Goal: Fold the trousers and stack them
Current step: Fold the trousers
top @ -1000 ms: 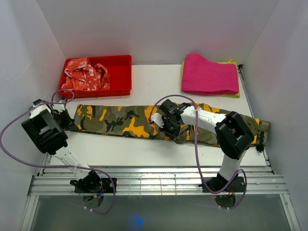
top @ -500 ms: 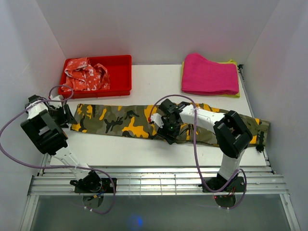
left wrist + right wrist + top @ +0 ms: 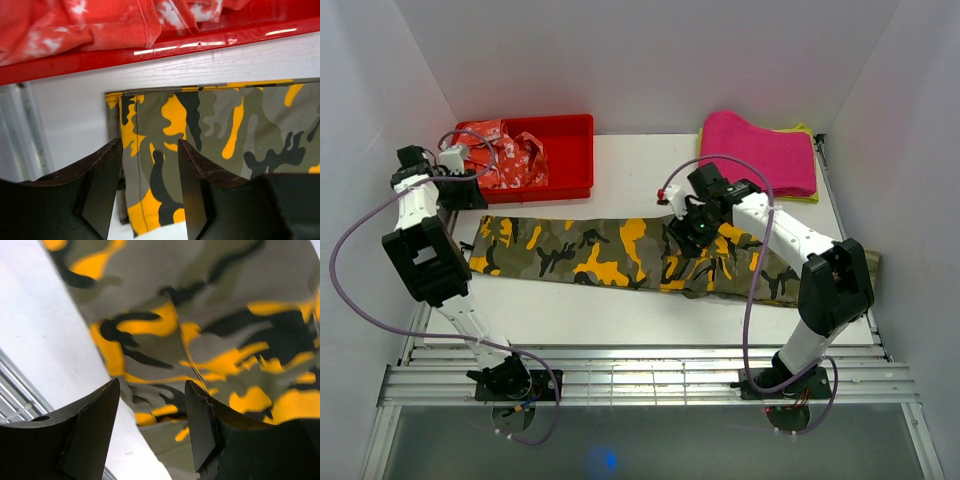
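The camouflage trousers (image 3: 580, 250) lie stretched flat from left to right across the white table, a little rumpled near the middle. My left gripper (image 3: 465, 195) hovers over their left end, beside the red tray, open with nothing held. In the left wrist view the cloth's end (image 3: 210, 130) shows below the open left gripper (image 3: 149, 165). My right gripper (image 3: 692, 235) hangs open above the trousers' middle. In the right wrist view the blurred camouflage cloth (image 3: 200, 315) lies beneath the right gripper (image 3: 152, 410), apart from its fingers.
A red tray (image 3: 575, 125) at the back left holds a red-and-white garment (image 3: 500, 160). A folded pink cloth (image 3: 757, 155) lies on a yellow one at the back right. White walls close in on both sides. A metal rail (image 3: 640, 380) runs along the near edge.
Both grippers have opened and let go of the trousers. The left one rose and moved back toward the tray. The right one lifted and shifted right and back.
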Robot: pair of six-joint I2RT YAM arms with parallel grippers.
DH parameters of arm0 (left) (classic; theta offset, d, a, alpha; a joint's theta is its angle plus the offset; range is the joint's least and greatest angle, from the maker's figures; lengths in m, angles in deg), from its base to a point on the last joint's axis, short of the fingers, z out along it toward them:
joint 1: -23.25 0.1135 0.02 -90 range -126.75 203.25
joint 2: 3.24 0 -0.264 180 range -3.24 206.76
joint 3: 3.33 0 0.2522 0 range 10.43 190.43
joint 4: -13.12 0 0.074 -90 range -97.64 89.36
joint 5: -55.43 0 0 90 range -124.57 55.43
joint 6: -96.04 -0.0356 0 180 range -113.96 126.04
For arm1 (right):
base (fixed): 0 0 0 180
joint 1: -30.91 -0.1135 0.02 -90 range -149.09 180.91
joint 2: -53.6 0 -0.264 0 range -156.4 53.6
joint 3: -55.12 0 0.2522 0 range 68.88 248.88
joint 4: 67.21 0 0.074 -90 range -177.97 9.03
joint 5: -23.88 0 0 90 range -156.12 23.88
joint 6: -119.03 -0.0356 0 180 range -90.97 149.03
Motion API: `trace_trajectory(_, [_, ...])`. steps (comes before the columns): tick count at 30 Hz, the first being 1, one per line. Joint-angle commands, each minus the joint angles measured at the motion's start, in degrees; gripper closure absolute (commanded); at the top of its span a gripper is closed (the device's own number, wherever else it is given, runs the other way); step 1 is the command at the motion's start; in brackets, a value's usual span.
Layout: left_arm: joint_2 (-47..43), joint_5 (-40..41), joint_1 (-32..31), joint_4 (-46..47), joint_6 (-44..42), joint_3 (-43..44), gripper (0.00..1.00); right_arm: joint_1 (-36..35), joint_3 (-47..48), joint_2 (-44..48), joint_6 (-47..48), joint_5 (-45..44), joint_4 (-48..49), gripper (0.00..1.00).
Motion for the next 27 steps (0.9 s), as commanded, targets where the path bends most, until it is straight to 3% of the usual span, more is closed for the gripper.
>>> trace_trajectory(1, [4.49, 5.63, -1.09, 2.31, 2.47, 1.92, 0.42, 7.38, -2.99, -0.30, -0.35, -1.05, -3.39, 0.41])
trace_trajectory(10, [8.99, 9.43, -1.97, 3.19, 1.25, 2.20, 0.50, 16.81, -12.57, 0.76, 2.91, -5.54, -2.87, 0.46])
trace_trajectory(27, [8.99, 8.55, -1.97, 4.42, 0.46, -4.75, 0.63, 19.89, -15.92, -3.72, 3.88, -6.95, -0.84, 0.50])
